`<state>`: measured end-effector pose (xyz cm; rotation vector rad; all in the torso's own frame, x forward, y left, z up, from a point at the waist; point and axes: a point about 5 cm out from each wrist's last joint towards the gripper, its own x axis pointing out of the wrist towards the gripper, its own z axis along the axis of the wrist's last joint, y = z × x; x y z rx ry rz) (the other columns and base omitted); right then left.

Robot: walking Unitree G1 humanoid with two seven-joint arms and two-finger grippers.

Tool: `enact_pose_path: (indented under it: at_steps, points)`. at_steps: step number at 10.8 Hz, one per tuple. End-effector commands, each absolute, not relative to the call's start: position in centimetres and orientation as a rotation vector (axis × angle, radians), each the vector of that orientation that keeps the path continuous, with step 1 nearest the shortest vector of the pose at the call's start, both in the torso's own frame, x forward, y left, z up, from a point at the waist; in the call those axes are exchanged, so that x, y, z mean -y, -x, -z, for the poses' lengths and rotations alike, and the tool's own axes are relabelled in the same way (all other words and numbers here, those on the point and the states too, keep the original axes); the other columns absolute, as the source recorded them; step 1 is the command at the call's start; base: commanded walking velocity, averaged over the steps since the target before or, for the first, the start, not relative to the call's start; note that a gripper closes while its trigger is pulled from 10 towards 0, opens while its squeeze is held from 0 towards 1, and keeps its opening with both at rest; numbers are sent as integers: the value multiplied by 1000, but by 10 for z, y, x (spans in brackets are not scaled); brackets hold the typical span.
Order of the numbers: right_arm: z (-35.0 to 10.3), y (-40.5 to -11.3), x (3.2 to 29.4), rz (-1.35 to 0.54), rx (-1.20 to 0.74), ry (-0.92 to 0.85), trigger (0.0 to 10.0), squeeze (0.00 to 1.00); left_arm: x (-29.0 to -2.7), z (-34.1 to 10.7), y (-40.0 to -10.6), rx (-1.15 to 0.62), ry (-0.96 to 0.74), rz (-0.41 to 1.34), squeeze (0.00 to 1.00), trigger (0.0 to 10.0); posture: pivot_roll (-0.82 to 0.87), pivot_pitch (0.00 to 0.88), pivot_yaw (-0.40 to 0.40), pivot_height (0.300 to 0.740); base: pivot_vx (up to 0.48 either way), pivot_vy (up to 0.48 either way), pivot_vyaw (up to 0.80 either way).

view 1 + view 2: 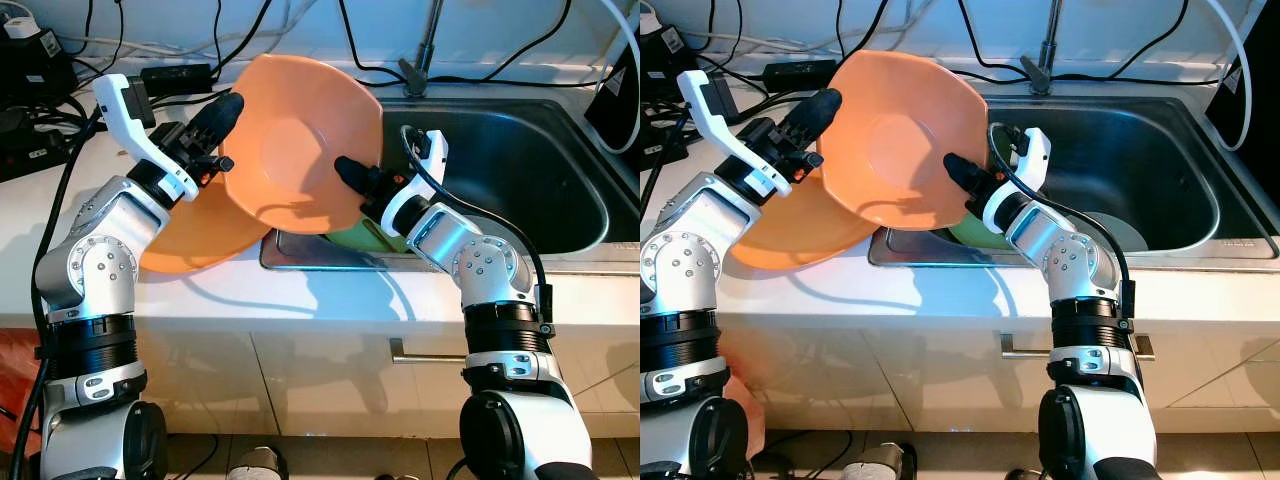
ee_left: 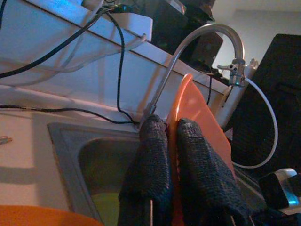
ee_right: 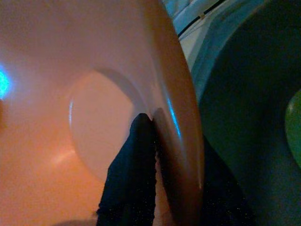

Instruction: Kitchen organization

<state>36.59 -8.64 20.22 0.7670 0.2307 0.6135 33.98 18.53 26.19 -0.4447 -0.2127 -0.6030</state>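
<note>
I hold the orange bowl (image 1: 300, 145) up in the middle of the frame, tipped on its side, with my left gripper (image 1: 222, 125) pinching its left rim and my right gripper (image 1: 350, 172) pinching its lower right rim. I think both must squeeze tight and move together so it does not slip. The sink (image 1: 520, 170) at right is open room, but the tap (image 1: 425, 50) stands close above, and an orange plate (image 1: 195, 235) lies on the counter (image 1: 300, 295) below left.

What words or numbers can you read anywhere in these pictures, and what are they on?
There are none that can be read.
The orange bowl held by the left claw and the right claw is plain.
The orange plate on the counter is plain too.
The black power adapter among the cables shows no print that can be made out.
</note>
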Motion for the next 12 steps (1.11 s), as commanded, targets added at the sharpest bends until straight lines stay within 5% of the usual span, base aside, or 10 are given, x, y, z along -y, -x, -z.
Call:
enact_pose_path:
  at_steps: [1,9,10,12]
  points:
    - [-206,-367,90,-596,-219,-767,0,0,-188,-268,-337,250,429,609,0,0,163,75,28,740,0,0,0]
    - [-206,-367,91,-596,-222,-769,0,0,-187,-266,-338,240,419,610,0,0,162,75,28,740,0,0,0]
    - [-199,-376,108,-351,-148,-844,0,0,-178,-226,-342,-24,251,593,1000,10000,163,81,37,740,0,0,0]
    - [-198,-377,110,-327,-141,-850,0,0,-176,-221,-342,-53,228,592,1000,10000,166,79,37,740,0,0,0]
